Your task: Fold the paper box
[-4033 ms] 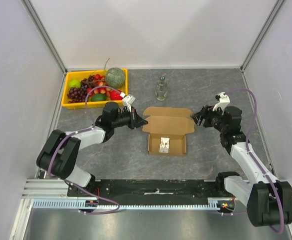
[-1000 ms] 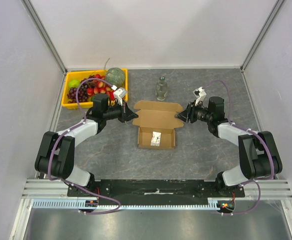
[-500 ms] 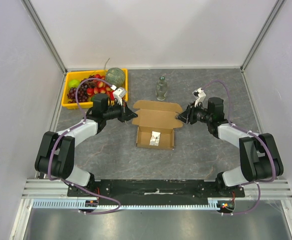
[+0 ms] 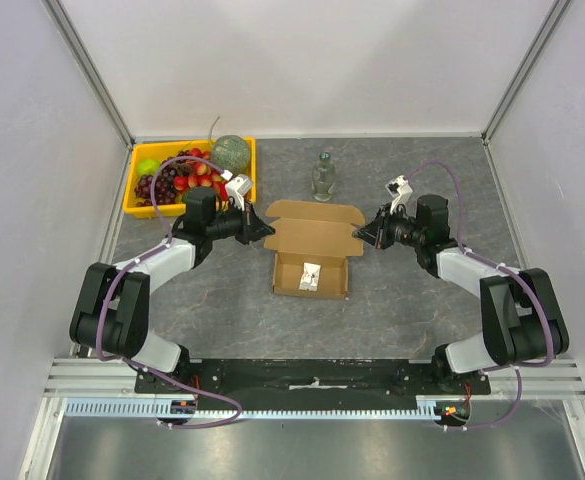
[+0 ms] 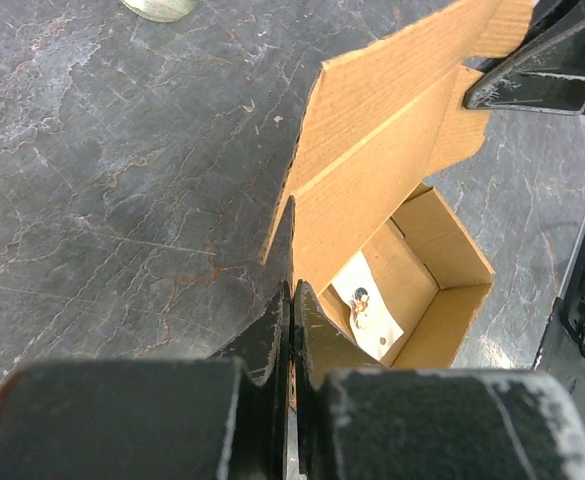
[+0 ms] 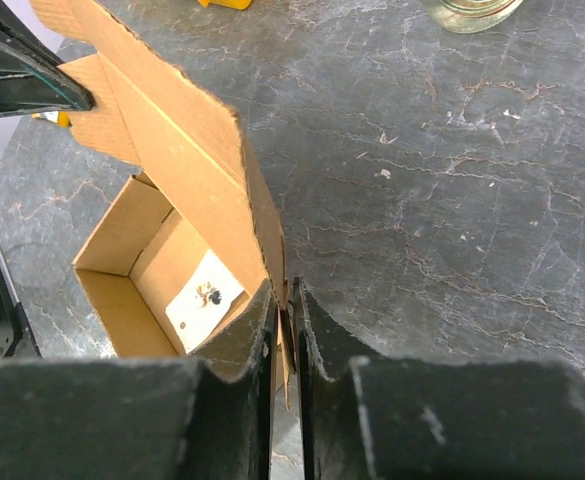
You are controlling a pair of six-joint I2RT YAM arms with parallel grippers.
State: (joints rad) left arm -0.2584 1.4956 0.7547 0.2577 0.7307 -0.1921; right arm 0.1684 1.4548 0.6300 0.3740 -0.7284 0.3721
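Change: right end effector [image 4: 365, 235] has just closed onto the lid's side flap.
Opposite side: left end effector [image 4: 261, 232] pinches the other flap.
Location: paper box [image 4: 312, 262] mid-worktop [image 4: 422, 310], lid raised (both ends held, so it looks ready to fold).

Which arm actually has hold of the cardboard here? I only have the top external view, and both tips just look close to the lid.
Observer: The left wrist view shows the left fingers pinched shut on the edge of the paper box lid's side flap.
Operator: And the right?
Observer: The right fingers are closed with a thin cardboard edge between them.
Operator: What's the white thing inside?
Observer: A small white card lying flat on the box floor, with tiny dark and metallic bits on it.
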